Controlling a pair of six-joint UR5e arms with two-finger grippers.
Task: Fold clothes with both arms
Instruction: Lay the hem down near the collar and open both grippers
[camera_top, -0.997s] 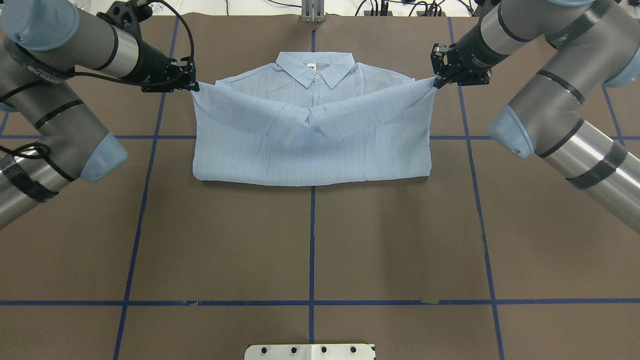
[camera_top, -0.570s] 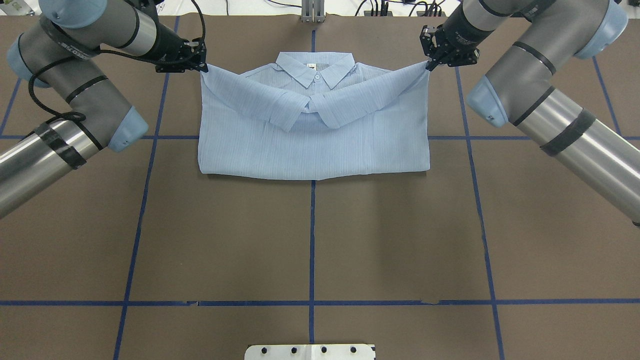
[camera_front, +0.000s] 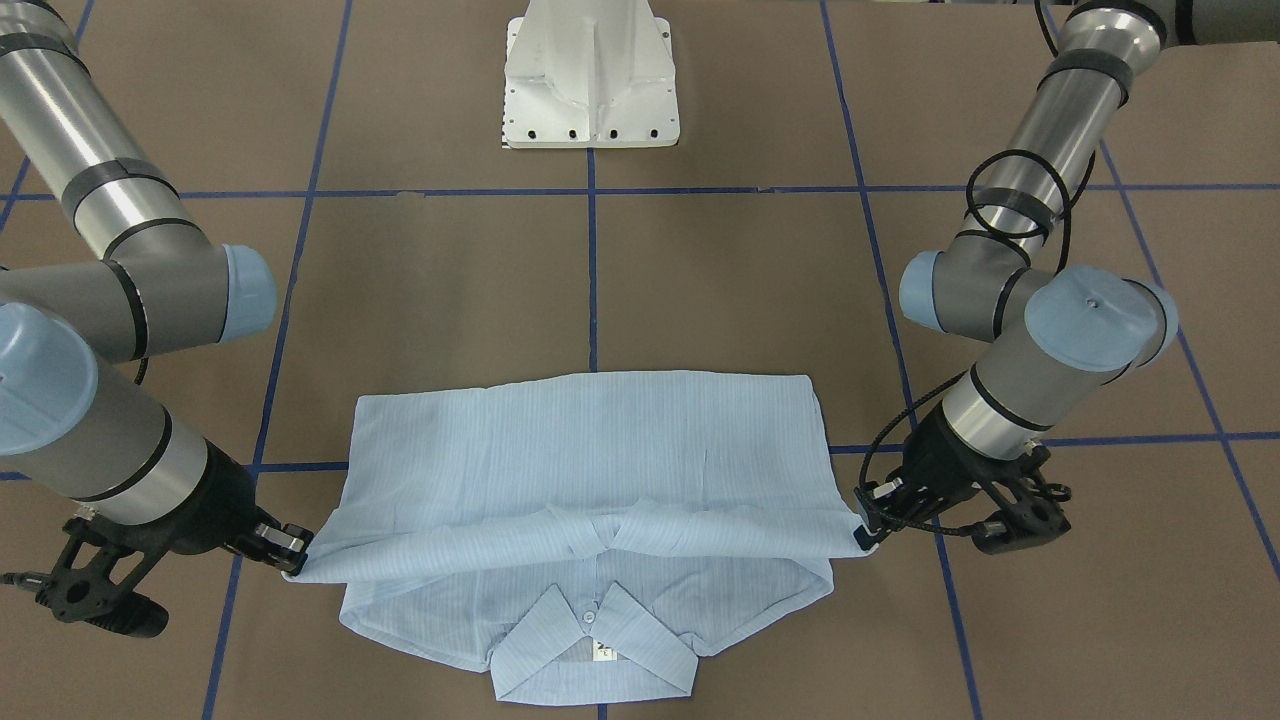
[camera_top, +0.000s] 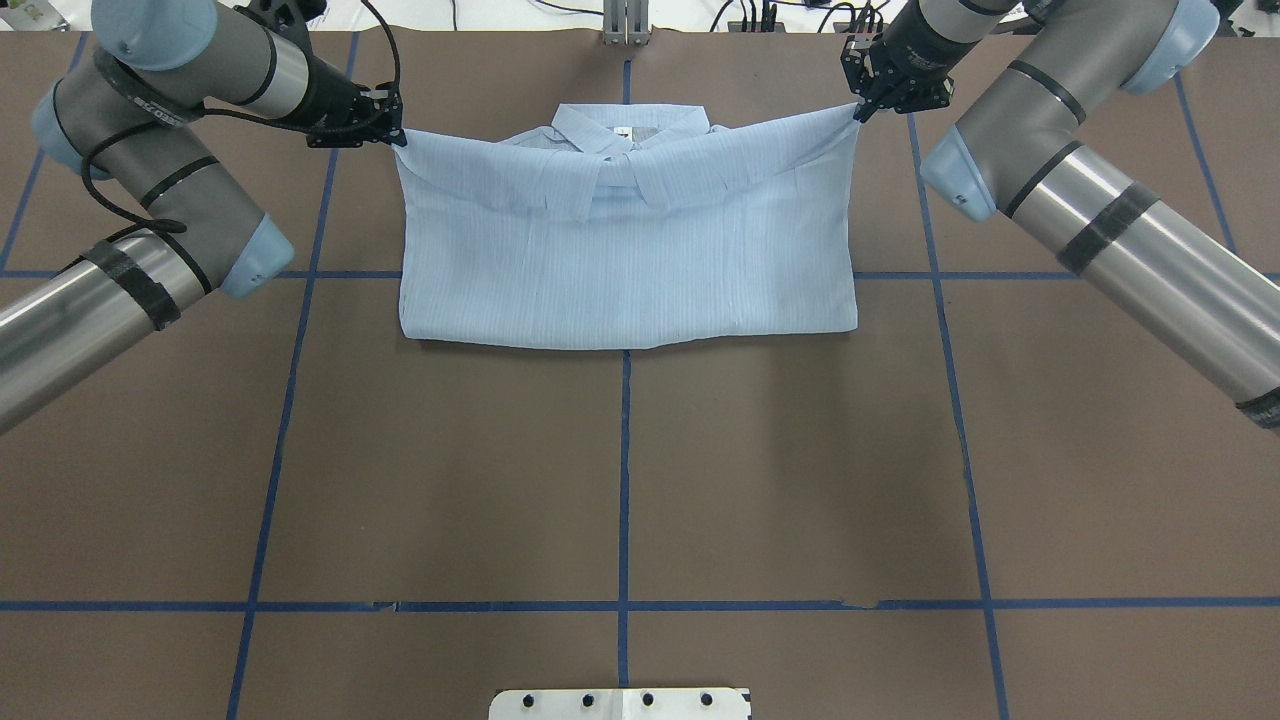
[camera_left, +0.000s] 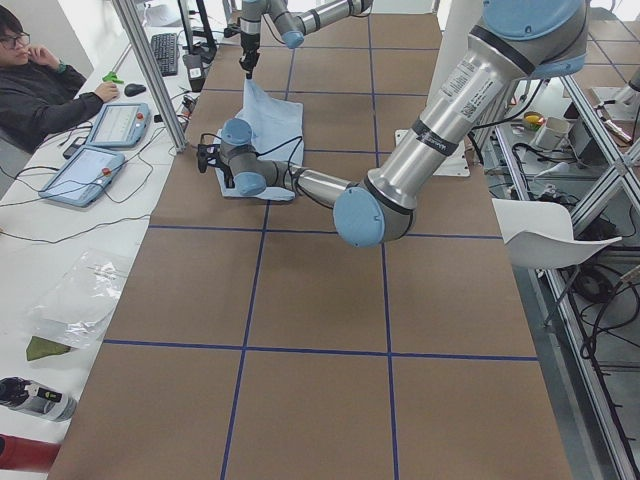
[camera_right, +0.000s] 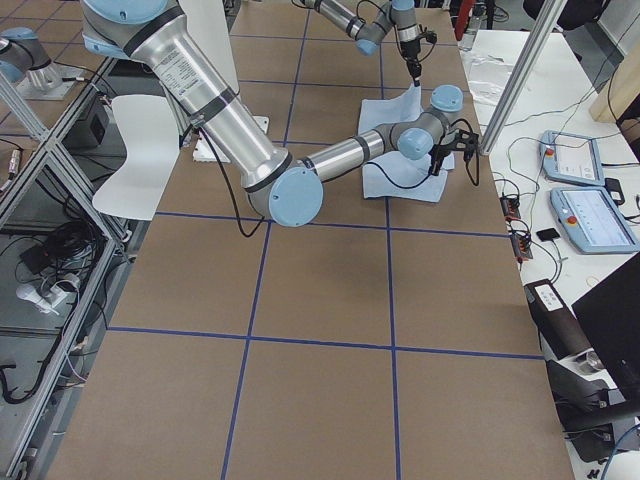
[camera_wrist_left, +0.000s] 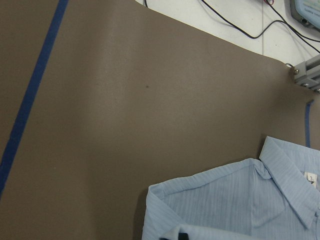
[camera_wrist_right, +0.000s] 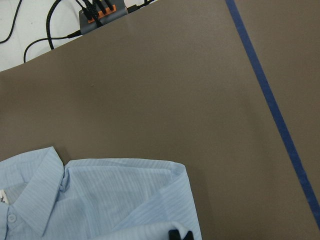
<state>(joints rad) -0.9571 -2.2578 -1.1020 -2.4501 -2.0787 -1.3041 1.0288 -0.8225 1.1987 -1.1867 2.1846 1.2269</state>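
Overhead exterior view shows the striped shirt (camera_top: 630, 270) in the upper middle of the counter (camera_top: 800, 480), its folded edge raised over the collar (camera_top: 628, 124). Here the left tool (camera_top: 397, 138) and right tool (camera_top: 858, 112) each pinch a corner; uneven travel or slipping sheer fabric could skew the fold.

The shirt (camera_top: 628, 250) lies on the table (camera_top: 300, 480), well apart from the robot's base plate (camera_top: 620, 703) and astride the centre tape line (camera_top: 624, 470). The collar (camera_top: 590, 120) is at the shirt's far edge from that plate. A lifted fold spans the shirt just above the collar. The left gripper (camera_top: 395, 137) pinches the fold's left end and the right gripper (camera_top: 860, 110) its right end.
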